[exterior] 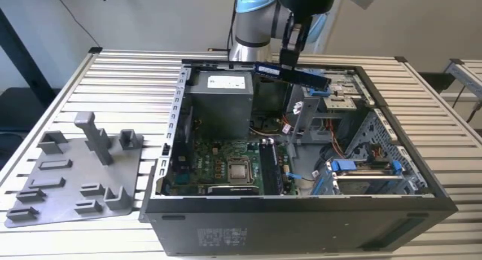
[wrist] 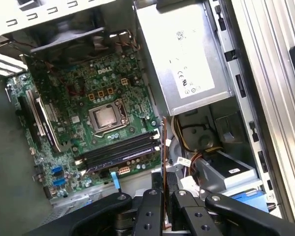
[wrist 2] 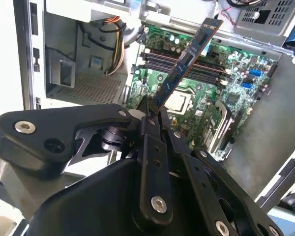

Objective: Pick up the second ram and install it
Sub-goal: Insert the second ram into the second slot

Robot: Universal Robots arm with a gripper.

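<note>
Tool: the tool (exterior: 288, 65) hangs off the arm above the open computer case (exterior: 301, 226), and its fingers are closed tight on the second ram. Both wrist views show the black fingers pinching the stick between them, at (wrist 2: 151, 109) and (wrist: 163, 196).
Second ram: the second ram (exterior: 301, 75) is up in the air, held clear of everything below. In the exterior view it lies roughly level over the far side of the case, towards the table's far edge. In the second wrist view it (wrist 2: 187, 61) rises slanting away from the fingers, with the board beneath it. In the first wrist view it (wrist: 163, 147) is seen edge-on, just a thin line.
Motherboard: the green motherboard (exterior: 218, 158) lies flat on the floor of the case, with the silver square processor (exterior: 239, 171) near its middle. Long dark memory slots (wrist: 123, 152) run just beside the processor.
Power supply: a grey box (exterior: 218, 99) sits in the case, on the side towards the table's far edge.
Holder tray: the grey holder tray (exterior: 68, 186) rests just beside the case, by the table's edge at the exterior view's left, with its posts upright.
Table: the slatted metal table (exterior: 128, 74) carries the case and the tray.
</note>
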